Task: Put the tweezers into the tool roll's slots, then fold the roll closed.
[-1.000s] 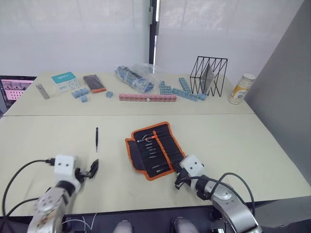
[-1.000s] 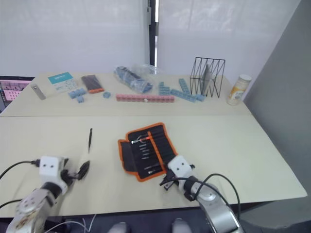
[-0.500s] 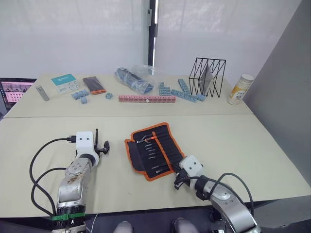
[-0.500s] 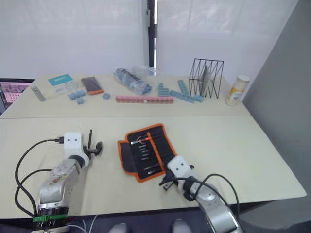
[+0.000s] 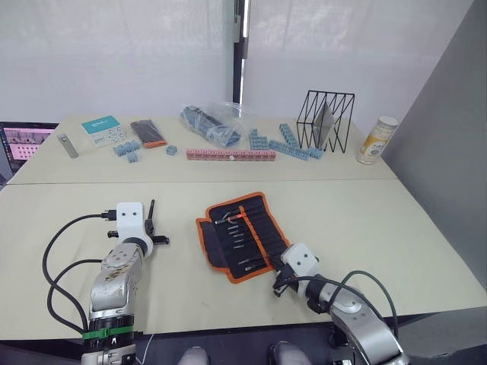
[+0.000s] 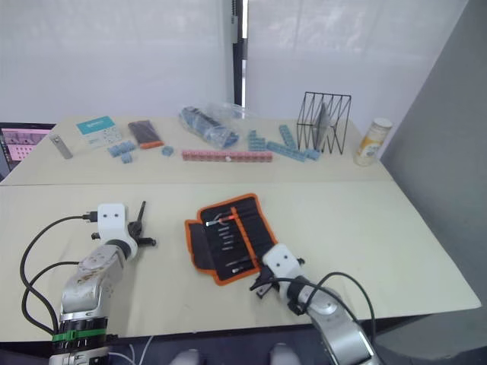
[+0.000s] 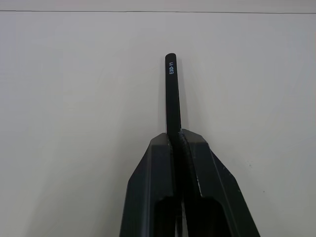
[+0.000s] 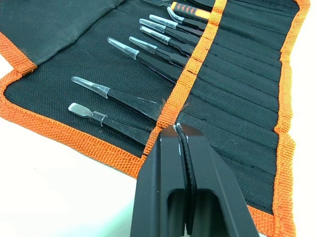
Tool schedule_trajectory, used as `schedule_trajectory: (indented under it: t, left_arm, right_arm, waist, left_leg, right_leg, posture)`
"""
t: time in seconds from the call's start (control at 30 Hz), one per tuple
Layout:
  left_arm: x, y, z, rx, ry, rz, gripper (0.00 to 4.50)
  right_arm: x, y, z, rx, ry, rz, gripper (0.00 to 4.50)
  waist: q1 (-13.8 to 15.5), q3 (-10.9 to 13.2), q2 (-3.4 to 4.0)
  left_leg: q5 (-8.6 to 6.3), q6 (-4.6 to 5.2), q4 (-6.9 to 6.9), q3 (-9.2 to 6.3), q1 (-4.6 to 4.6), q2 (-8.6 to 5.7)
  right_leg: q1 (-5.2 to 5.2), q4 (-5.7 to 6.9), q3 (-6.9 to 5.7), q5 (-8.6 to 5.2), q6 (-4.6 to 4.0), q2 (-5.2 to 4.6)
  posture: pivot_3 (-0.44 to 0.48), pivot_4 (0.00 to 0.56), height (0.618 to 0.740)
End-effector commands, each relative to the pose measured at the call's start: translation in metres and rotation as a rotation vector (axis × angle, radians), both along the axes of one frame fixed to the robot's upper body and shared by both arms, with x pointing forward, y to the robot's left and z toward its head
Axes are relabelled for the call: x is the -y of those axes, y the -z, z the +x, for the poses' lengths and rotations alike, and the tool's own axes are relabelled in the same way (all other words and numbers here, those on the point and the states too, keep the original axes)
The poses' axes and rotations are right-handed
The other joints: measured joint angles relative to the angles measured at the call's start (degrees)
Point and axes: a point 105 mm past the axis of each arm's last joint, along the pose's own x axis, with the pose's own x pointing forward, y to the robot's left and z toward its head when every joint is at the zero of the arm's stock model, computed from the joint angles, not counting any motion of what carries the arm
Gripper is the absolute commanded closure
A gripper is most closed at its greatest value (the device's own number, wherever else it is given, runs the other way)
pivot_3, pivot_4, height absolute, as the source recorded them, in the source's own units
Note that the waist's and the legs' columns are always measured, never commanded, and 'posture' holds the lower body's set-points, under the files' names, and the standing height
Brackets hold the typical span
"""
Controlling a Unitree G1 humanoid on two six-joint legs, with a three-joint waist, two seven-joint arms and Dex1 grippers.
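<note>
Your table (image 5: 358, 213) carried the tool roll (image 5: 242, 234), which lay unrolled just ahead of your right gripper (image 8: 179, 129). That gripper had its fingers pressed together with nothing between them, its tips resting at the roll's orange inner stripe (image 8: 190, 69), with the slots (image 8: 237, 98) beyond it. Several tweezers (image 8: 148, 61) sat tucked in the roll beside the tips. Your left gripper (image 7: 177, 136), well apart from the roll, was clamped on a single loose tweezer (image 7: 172, 89) against the table.
</note>
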Motion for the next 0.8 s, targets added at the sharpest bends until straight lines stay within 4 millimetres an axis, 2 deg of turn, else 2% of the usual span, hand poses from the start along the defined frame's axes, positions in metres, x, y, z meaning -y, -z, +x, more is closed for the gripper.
schedule_trajectory:
  t: [0.03,0.17,0.3,0.4,0.57,0.7,0.8]
  left_arm:
    - [0.008,0.001,0.004,0.001,0.048,-0.012,4.46]
    - [0.006,-0.039,0.012,0.152,0.151,0.066,4.46]
    - [0.024,-0.074,0.013,0.264,0.345,0.075,4.46]
    - [0.051,-0.094,0.004,0.316,0.575,0.087,4.46]
    - [0.104,-0.082,-0.022,0.137,0.992,0.084,4.46]
    - [0.125,-0.065,-0.043,-0.048,1.190,0.129,4.46]
    - [0.131,-0.052,-0.056,-0.145,1.298,0.211,4.46]
  right_arm:
    - [0.008,0.064,-0.026,-0.276,0.002,-0.104,4.50]
    - [0.008,0.064,-0.026,-0.277,0.002,-0.104,4.50]
    - [0.010,0.065,-0.027,-0.280,0.002,-0.109,4.50]
    - [0.011,0.065,-0.027,-0.282,0.001,-0.112,4.50]
    - [0.012,0.064,-0.028,-0.287,-0.003,-0.114,4.50]
    - [0.012,0.064,-0.028,-0.288,0.000,-0.115,4.50]
    - [0.011,0.063,-0.029,-0.288,0.003,-0.114,4.50]
  waist:
    - [0.01,0.00,0.00]
    - [-0.04,0.05,-0.12]
    - [-0.28,0.09,-0.38]
    - [-0.66,0.09,-0.38]
    - [-1.00,0.09,-0.36]
    - [-1.13,0.14,-0.41]
    - [-1.15,0.18,-0.38]
  left_leg:
    - [0.00,0.00,0.00,0.00,0.00,0.00]
    - [0.00,0.00,-0.02,-0.01,-0.15,0.01]
    - [0.00,0.00,-0.04,-0.01,-0.25,0.01]
    - [0.00,-0.01,-0.17,0.04,-0.27,0.01]
    - [-0.02,-0.03,-0.30,0.03,-0.25,0.02]
    - [-0.06,-0.06,-0.27,0.04,-0.30,0.01]
    - [-0.06,-0.07,-0.27,0.03,-0.39,0.01]
  right_leg:
    - [-0.03,0.00,0.00,0.00,0.00,0.00]
    - [-0.29,-0.01,-0.04,0.00,0.00,0.00]
    - [-0.47,-0.02,-0.04,0.00,0.00,-0.01]
    - [-0.57,0.02,-0.01,0.01,0.00,-0.01]
    - [-0.63,0.09,0.00,0.03,0.00,0.01]
    - [-0.68,0.06,0.05,0.02,0.00,0.01]
    - [-0.76,0.05,0.06,0.02,0.00,0.01]
  posture:
    - [0.000,0.150,0.737]
    - [0.000,0.150,0.737]
    - [0.000,0.150,0.737]
    - [0.000,0.150,0.737]
    - [0.000,0.150,0.737]
    - [0.000,0.150,0.737]
    - [0.000,0.150,0.737]
